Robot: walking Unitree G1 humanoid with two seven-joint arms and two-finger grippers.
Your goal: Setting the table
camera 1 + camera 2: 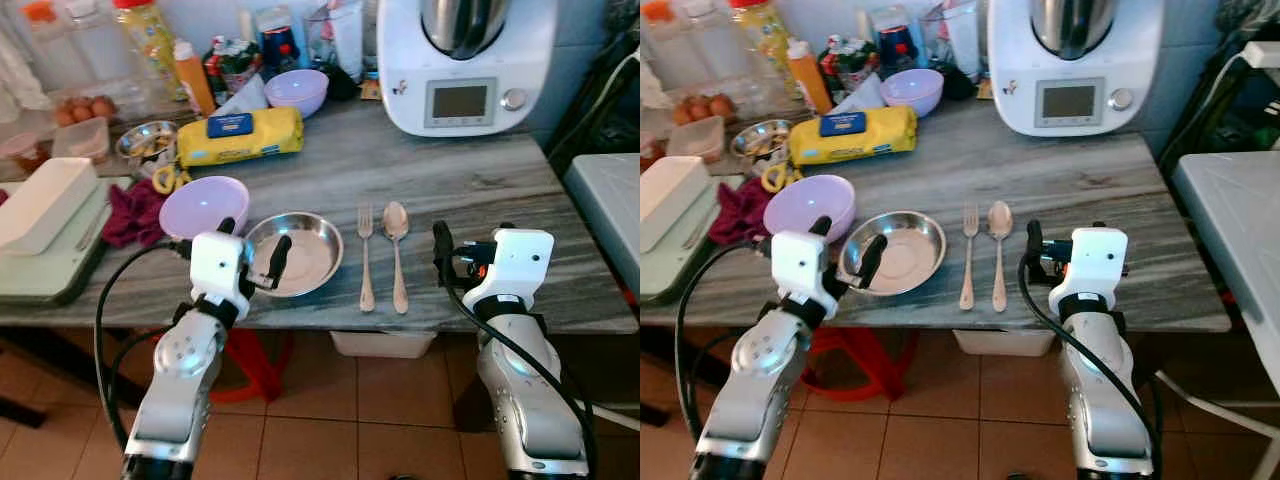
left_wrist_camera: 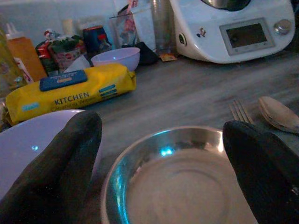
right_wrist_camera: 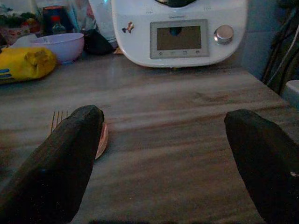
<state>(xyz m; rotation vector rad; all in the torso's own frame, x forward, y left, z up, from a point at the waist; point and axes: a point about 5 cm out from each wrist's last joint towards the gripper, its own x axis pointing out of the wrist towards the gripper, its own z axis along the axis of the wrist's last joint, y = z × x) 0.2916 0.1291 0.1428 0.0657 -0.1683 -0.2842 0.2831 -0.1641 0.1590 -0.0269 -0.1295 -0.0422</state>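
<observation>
Left eye view looks down on a grey wood-grain table (image 1: 470,180) with the place setting near its front edge. A round steel plate (image 1: 297,252) sits there with nothing in it, and just left of it, nearly touching, is a lilac bowl (image 1: 202,205) whose inside looks bare as well. To the plate's right a fork (image 1: 365,255) and a spoon (image 1: 397,252) lie side by side, handles toward the robot. Farther back stands a second lilac bowl (image 1: 296,91); I can't see into it. Beside that is a yellow pack of kitchen wipes (image 1: 240,136), then a small steel bowl (image 1: 146,139) with something pale in it, and a clear tub of eggs (image 1: 83,110). A white kitchen machine (image 1: 465,62) stands at the back right.

The left gripper (image 1: 254,250) hangs over the near rim of the steel plate, fingers spread wide, one toward the lilac bowl and one over the plate, grasping nothing. The right gripper (image 1: 470,245) hovers at the table's front edge just right of the spoon, fingers likewise spread apart, with nothing between them and bare tabletop ahead.
</observation>
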